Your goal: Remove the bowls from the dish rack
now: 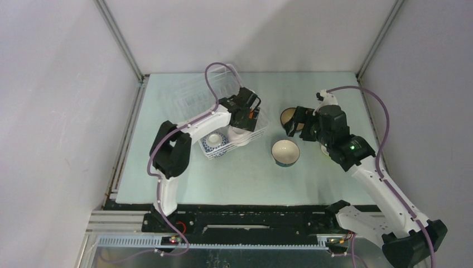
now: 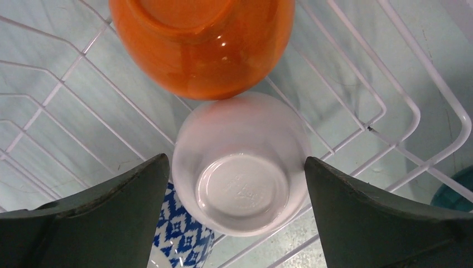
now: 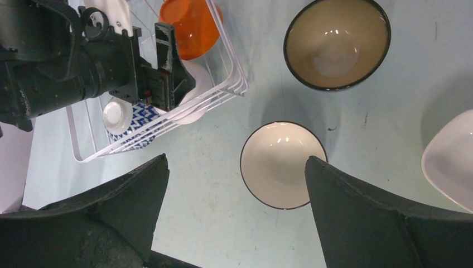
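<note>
The white wire dish rack (image 1: 184, 97) holds an orange bowl (image 2: 201, 44), an upside-down white bowl (image 2: 242, 167) and a blue-and-white bowl (image 2: 181, 234). My left gripper (image 2: 236, 163) is open inside the rack, one finger on each side of the white bowl and close against it. On the table stand a cream-inside bowl (image 3: 281, 164), a brown-inside bowl (image 3: 336, 44) and a pale bowl (image 3: 452, 162), cut off by the frame edge. My right gripper (image 3: 237, 162) hangs open above the table beside the cream-inside bowl, holding nothing.
The rack's right corner (image 3: 234, 84) lies close to the unloaded bowls. The left arm (image 3: 67, 67) reaches over the rack. A teal rim (image 2: 460, 190) shows just outside the rack wires. Enclosure walls (image 1: 67, 111) stand on both sides.
</note>
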